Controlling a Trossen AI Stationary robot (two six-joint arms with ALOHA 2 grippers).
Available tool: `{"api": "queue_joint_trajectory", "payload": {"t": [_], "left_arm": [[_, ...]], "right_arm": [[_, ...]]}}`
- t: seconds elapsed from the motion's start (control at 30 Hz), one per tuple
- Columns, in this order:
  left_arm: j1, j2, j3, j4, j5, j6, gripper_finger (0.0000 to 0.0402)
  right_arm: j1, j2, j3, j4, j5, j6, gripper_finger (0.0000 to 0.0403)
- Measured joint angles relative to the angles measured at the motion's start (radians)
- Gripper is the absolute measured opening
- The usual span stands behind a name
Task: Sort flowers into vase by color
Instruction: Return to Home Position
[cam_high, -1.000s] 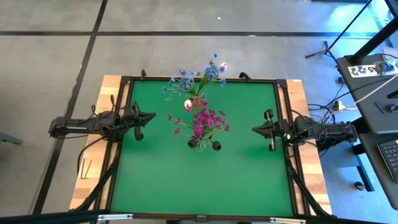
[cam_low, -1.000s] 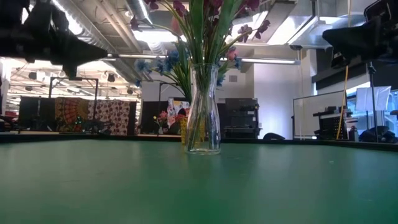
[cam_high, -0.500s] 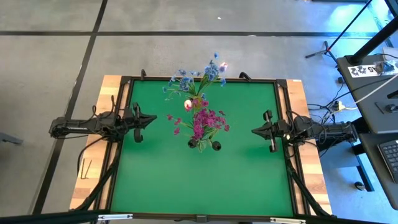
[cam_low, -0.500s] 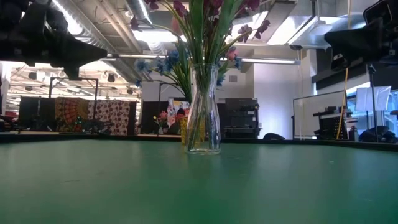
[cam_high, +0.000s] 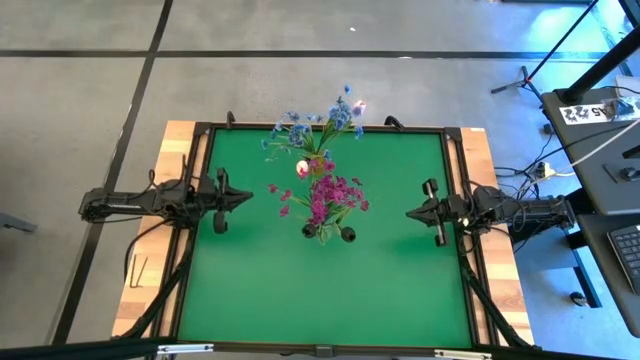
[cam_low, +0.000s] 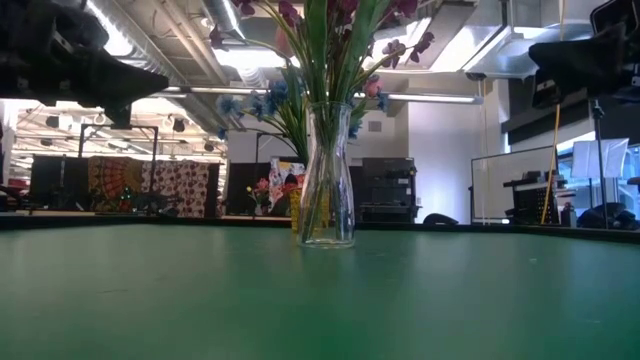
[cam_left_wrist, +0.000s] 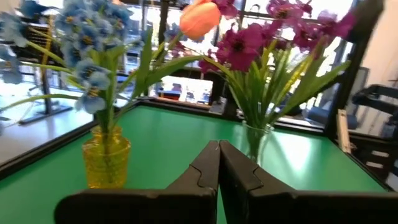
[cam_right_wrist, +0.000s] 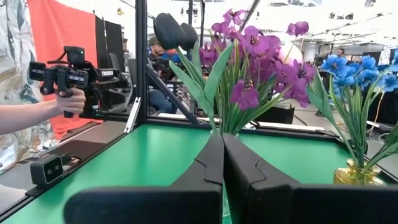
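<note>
1. Magenta flowers (cam_high: 325, 195), dark buds (cam_right_wrist: 168, 30): in clear vase (cam_low: 327, 190); blue flowers (cam_high: 320, 125): in yellow vase (cam_left_wrist: 106, 162).
2. Stems (cam_low: 320, 50) likely light, thin, springy; pinch mid-stem.
3. Left gripper (cam_high: 240, 196), right gripper (cam_high: 410, 211): fingers pressed together, empty, at table (cam_high: 250, 290) sides.

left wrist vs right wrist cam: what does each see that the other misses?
Only left wrist: the yellow vase down to its base. Only right wrist: a person's hand holding a camera rig beyond the table. Both: magenta flowers, blue flowers, and each arm's own shut gripper: left gripper, right gripper.
</note>
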Motion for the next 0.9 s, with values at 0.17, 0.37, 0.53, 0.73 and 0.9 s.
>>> {"api": "queue_joint_trajectory", "payload": {"t": [0.17, 0.37, 0.53, 0.73, 0.9], "left_arm": [[0.000, 0.007, 0.000, -0.002, 0.014, 0.000, 0.0000], [0.000, 0.009, 0.000, -0.003, 0.014, 0.000, 0.0000], [0.000, 0.011, 0.000, -0.006, 0.036, 0.001, 0.0000], [0.000, 0.043, 0.000, -0.006, 0.039, 0.001, 0.0000], [0.000, 0.095, 0.000, -0.007, 0.042, -0.005, 0.0000]], "right_arm": [[0.000, 0.000, 0.000, -0.021, 0.000, 0.000, 0.0000], [0.000, 0.000, 0.000, -0.066, 0.000, 0.000, 0.0000], [0.000, 0.001, 0.000, -0.108, 0.001, 0.026, 0.0000], [0.000, 0.001, 0.000, -0.108, 0.000, 0.050, 0.0000], [0.000, 0.001, 0.000, -0.108, 0.001, 0.051, 0.0000]]}}
